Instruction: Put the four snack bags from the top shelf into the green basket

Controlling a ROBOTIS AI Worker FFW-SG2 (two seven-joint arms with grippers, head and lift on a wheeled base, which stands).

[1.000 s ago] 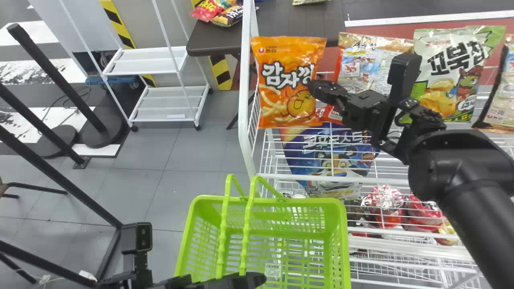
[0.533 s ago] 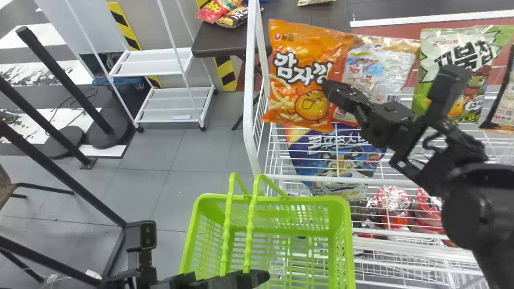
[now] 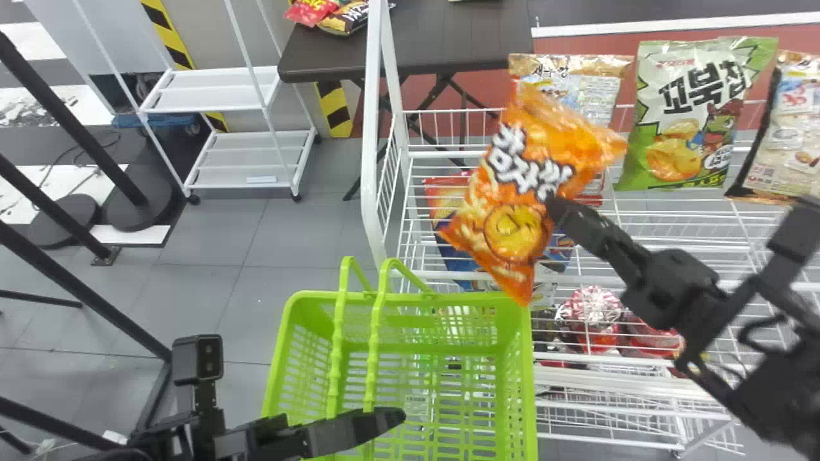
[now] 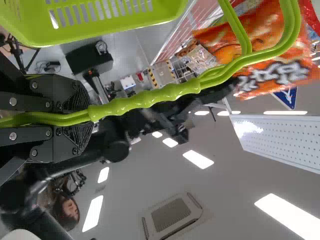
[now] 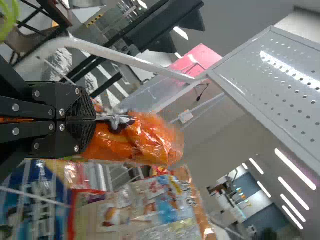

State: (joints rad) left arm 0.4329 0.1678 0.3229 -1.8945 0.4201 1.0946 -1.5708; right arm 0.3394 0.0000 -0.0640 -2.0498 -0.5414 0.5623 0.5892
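My right gripper (image 3: 556,208) holds the orange snack bag (image 3: 512,192) by its edge; the bag hangs tilted, its lower corner over the green basket's (image 3: 416,301) back rim. In the right wrist view the gripper (image 5: 95,120) is shut on the orange bag (image 5: 140,140). My left gripper (image 3: 384,419) stays at the basket's handles; in its wrist view the gripper (image 4: 90,112) is shut on the green handles (image 4: 150,97). On the top shelf stand a red-and-tan bag (image 3: 576,89), a green bag (image 3: 685,115) and a brown-edged bag (image 3: 785,128).
A blue bag (image 3: 448,224) and red packs (image 3: 589,314) lie on the wire shelves below. The rack's white post (image 3: 371,128) rises behind the basket. A dark table (image 3: 448,38) stands behind, a white cart (image 3: 243,141) at the left.
The right gripper has pulled the orange bag off the shelf's left end, toward the basket, tilting it. The left gripper keeps its place at the basket.
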